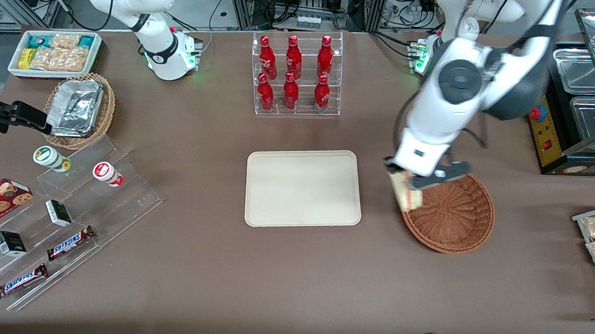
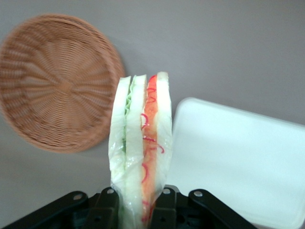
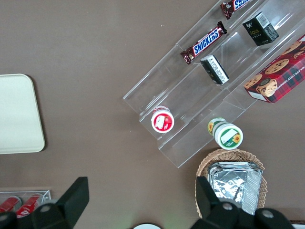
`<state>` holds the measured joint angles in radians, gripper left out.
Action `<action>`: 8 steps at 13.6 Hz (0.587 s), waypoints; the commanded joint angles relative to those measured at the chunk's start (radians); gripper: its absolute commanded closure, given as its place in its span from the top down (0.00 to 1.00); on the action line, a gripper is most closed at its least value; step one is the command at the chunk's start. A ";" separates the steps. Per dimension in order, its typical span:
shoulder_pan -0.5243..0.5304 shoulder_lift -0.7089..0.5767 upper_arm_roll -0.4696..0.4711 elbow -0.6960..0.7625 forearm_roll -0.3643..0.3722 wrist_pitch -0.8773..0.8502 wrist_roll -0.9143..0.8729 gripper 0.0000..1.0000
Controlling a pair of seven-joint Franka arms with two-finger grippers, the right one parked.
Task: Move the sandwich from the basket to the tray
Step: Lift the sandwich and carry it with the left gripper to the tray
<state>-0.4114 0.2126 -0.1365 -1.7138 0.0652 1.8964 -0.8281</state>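
**benchwatcher:** So where was the sandwich [image 1: 407,195] at that point? In the basket [image 1: 453,216] or out of it?

**frankafan:** Out, I'd say. The gripper [image 1: 413,182] had its jaws clamped narrow on one end of the wedge, and the rest hung down from the fingers. From the front it sat right over the basket's rim, on the edge that faces the tray [image 1: 303,187]. The wrist cam showed the sandwich [image 2: 141,148] standing straight out from the jaws, bread and filling layers edge-on, with the basket [image 2: 59,102] empty to one side and the tray [image 2: 238,162] to the other.

**benchwatcher:** So which way did it need to go?

**frankafan:** Sideways toward the parked arm's end of the table, I reckon. The tray's nearest short edge was just beside the basket, only a strip of bare table between. The long axis pointed down, so my guess is it would've landed on its tip and tipped over unless lowered gently.
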 commanded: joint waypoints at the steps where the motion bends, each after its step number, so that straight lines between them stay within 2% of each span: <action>1: -0.096 0.135 0.012 0.129 0.016 -0.019 -0.037 0.00; 4: -0.197 0.279 0.012 0.242 0.016 -0.011 -0.068 0.00; 8: -0.293 0.431 0.017 0.342 0.030 0.099 -0.141 0.00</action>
<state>-0.6560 0.5638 -0.1344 -1.4631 0.0681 1.9759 -0.9248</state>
